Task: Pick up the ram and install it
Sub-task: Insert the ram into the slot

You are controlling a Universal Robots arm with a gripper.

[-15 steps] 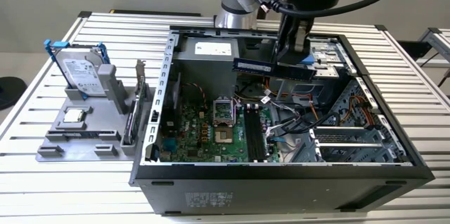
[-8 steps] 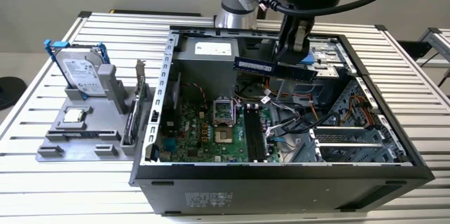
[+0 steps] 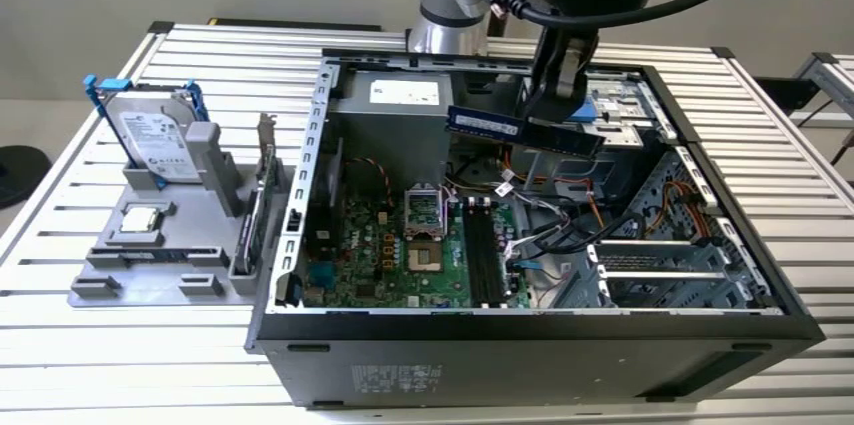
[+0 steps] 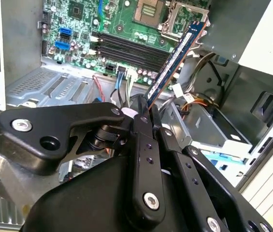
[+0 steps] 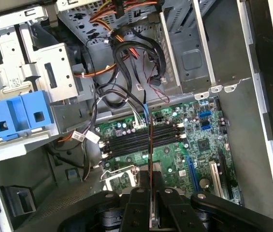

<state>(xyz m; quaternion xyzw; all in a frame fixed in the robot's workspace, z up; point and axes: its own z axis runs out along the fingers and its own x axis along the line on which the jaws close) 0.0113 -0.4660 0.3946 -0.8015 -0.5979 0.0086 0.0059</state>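
Dark blue, perhaps greenish ram (image 3: 487, 123); green motherboard (image 3: 360, 245); black memory slots (image 5: 126, 141).

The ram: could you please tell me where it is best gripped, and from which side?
Pinch its two flat faces along the upper long edge, coming from above, as the gripper does now. The ram is thin and hangs over the open case, so its lower edge is left free.

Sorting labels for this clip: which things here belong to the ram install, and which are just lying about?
In the job: ram, held in the gripper above the open computer case; memory slots.
Lying about: hard drive, processor chip, expansion card, all on the grey stand.
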